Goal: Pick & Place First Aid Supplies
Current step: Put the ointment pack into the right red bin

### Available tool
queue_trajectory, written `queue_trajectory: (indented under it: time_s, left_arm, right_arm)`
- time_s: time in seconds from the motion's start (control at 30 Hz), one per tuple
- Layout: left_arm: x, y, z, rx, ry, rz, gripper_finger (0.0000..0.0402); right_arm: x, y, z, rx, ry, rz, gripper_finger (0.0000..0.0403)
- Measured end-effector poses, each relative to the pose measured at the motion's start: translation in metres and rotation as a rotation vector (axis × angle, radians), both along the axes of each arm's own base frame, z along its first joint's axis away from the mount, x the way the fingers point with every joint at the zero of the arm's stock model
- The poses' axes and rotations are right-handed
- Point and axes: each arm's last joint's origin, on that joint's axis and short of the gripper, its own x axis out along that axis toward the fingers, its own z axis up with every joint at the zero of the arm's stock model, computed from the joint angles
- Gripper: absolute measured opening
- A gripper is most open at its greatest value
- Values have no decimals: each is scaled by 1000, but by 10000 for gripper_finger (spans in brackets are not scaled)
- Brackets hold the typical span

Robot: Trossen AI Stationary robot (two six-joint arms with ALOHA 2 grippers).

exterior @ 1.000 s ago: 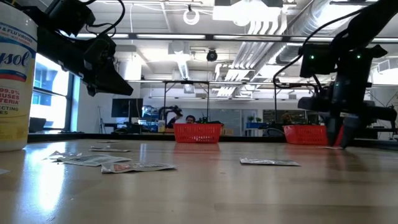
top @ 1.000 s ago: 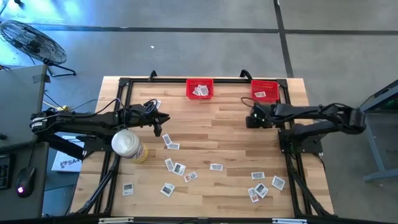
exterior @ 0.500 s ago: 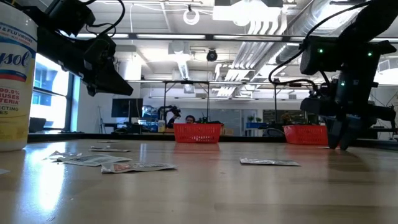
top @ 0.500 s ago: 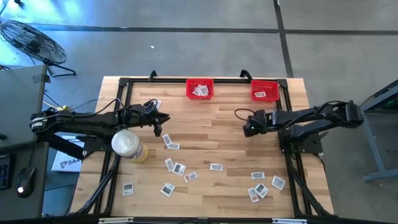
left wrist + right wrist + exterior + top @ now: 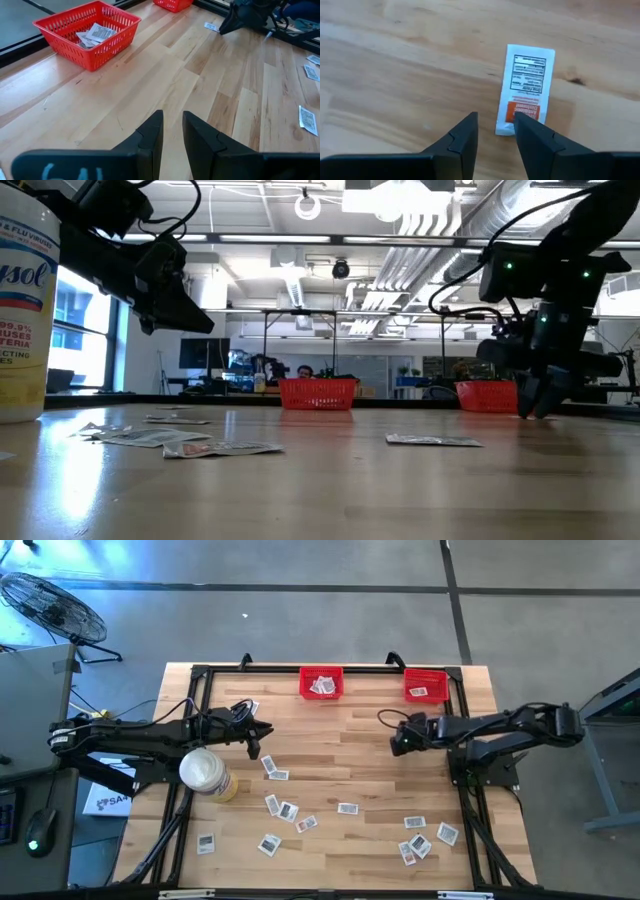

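From above, we see the pale wooden slatted table with small flat white packets scattered over the lower half of the frame. Two red plastic mesh bins sit along its top edge, each with packets inside. The left gripper sits centre-left, beside a large white cylinder with a yellowish base. The right gripper hangs right of centre, below the right-hand bin.

At table height, packets lie flat in the foreground and the white cylinder stands at the far left.

The left wrist view shows its two dark fingers a narrow gap apart, holding nothing, with a red bin of packets at upper left.

The right wrist view shows its fingers narrowly parted and empty (low over bare wood). One white packet with an orange printed panel lies just beyond the fingertips.
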Motion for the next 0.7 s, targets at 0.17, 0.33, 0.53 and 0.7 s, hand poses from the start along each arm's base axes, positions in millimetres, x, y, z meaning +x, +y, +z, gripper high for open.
queue_trajectory:
  time_s: [0.17,0.33,0.53,0.7]
  left_arm:
    - [0,0,0,0,0,0,71]
    - [0,0,0,0,0,0,71]
    - [0,0,0,0,0,0,71]
    - [0,0,0,0,0,0,71]
  right_arm:
    - [-4,1,-9,-7,49,35,104]
    - [-5,1,-13,-9,94,73,73]
    - [-6,1,-13,-6,100,62,23]
    - [-5,1,-13,3,89,50,4]
